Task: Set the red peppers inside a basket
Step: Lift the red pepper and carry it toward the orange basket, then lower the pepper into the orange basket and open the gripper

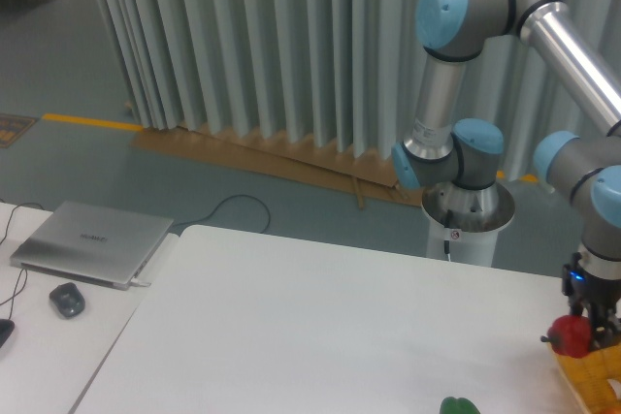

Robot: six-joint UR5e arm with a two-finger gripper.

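Red and glossy, the pepper (571,335) is clamped in the gripper (585,335) at the right edge of the view, hanging just above the far-left corner of the yellow-orange basket (594,379) (only its corner shows). The white table (320,336) lies beneath. A dark green pepper (458,405) sits at eight o'clock from the red one, well apart. A silver laptop (89,242) and a mouse (66,299) rest far left, at nine o'clock.
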